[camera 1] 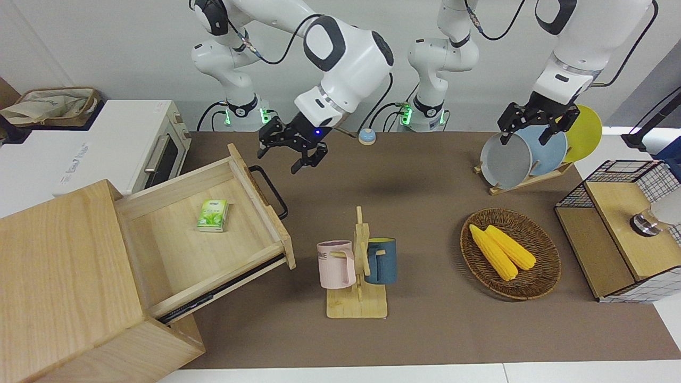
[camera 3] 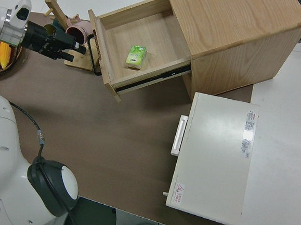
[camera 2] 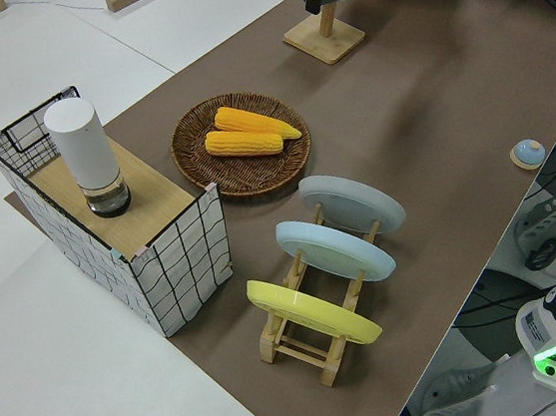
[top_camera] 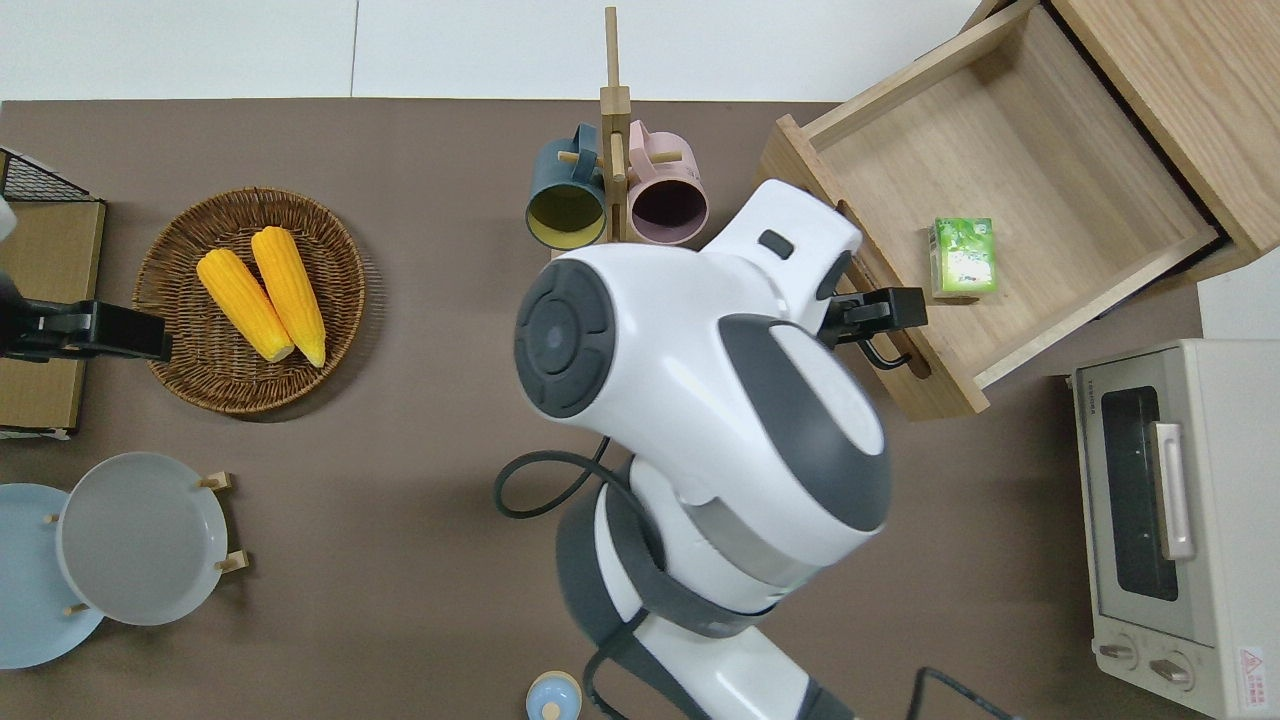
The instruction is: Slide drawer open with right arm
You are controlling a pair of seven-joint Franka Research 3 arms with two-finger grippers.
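Drawer (camera 1: 213, 234) stands pulled well out of its cabinet (camera 1: 64, 287) at the right arm's end of the counter; my right claw (camera 1: 291, 150), fingers spread and empty, hangs clear of the handle (camera 1: 270, 191), so I judge only retreat remains.

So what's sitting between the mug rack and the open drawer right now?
Only bare brown table mat between the mug rack and the drawer, as the front view shows; the right end effector is raised nearer the robots, clear of that stretch.
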